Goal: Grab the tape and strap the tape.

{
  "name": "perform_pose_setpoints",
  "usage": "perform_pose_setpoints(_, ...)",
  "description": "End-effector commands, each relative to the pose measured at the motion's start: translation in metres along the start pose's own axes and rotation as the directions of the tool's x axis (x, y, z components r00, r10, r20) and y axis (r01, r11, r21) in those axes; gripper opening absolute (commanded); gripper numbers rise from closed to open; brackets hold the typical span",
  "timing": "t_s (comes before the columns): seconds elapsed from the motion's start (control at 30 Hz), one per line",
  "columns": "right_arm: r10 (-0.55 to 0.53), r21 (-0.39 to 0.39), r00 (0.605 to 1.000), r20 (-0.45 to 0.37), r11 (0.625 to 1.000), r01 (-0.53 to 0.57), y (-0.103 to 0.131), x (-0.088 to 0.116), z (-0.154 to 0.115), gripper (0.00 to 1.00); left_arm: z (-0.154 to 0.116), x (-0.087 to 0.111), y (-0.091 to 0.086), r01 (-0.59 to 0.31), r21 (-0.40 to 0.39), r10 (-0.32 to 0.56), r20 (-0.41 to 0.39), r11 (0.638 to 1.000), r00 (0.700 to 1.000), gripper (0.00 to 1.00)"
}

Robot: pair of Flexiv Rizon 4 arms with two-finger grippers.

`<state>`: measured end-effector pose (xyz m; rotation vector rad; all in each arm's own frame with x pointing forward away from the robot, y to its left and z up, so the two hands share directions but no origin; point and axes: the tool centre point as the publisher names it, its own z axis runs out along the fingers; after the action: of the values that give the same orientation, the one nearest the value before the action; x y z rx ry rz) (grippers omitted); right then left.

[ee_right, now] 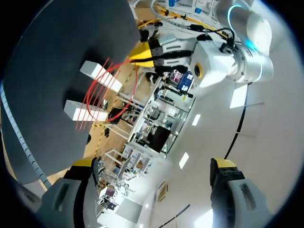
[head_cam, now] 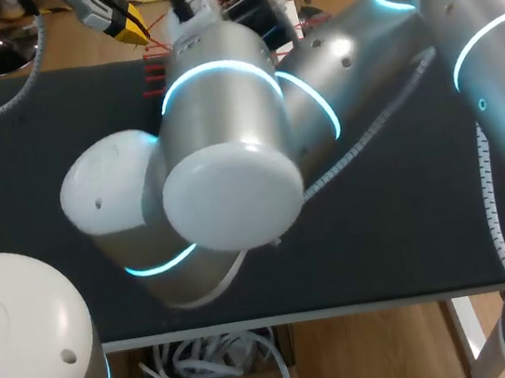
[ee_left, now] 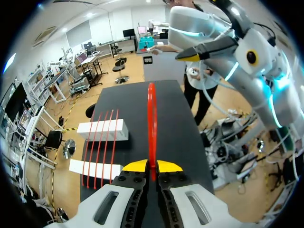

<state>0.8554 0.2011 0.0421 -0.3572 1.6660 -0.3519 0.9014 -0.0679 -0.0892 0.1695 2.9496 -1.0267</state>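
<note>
Slippage worries us: our left hand [ee_left: 152, 166] pinches the red tape [ee_left: 151, 118] edge-on — stretching it over the white blocks [ee_left: 102, 129] could tug it free; right hand [ee_right: 154, 164] spread.

We see a counter [head_cam: 408, 223] with a black top and a pale front edge. Two long white blocks lie directly on it near one edge, the farther block [ee_left: 102, 130] parallel to the nearer block [ee_left: 95, 169], with a gap between. Several red tape strands [ee_left: 101, 147] stretch across both, bridging that gap.
</note>
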Motion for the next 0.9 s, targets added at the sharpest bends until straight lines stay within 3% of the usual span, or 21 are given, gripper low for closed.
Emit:
perform_pose_setpoints(0.03,0.002,-0.011,1.000,-0.004,1.000,-0.002,-0.030,-0.001,0.008,1.00,-0.001,0.000,-0.001,0.001,-0.004,-0.001,-0.002,1.000,1.000,0.00)
perform_pose_setpoints(0.33,0.015,-0.004,1.000,0.009,1.000,-0.015,-0.052,-0.002,0.023,1.00,-0.001,0.000,-0.001,0.001,-0.004,-0.001,-0.002,1.000,1.000,0.00)
perform_pose_setpoints(0.47,0.067,-0.031,0.998,0.005,0.997,-0.066,-0.054,-0.003,0.027,1.00,-0.001,0.000,-0.001,0.001,-0.004,-0.001,-0.002,1.000,1.000,0.00)
perform_pose_setpoints(0.77,0.067,-0.031,0.998,0.005,0.997,-0.066,-0.054,-0.003,0.027,1.00,-0.001,0.000,-0.001,0.001,-0.004,-0.001,-0.002,1.000,1.000,0.00)
perform_pose_setpoints(0.9,0.067,-0.031,0.998,0.005,0.997,-0.066,-0.054,-0.003,0.027,1.00,-0.006,0.001,0.024,0.060,-0.037,-0.059,0.024,0.997,0.998,0.00)
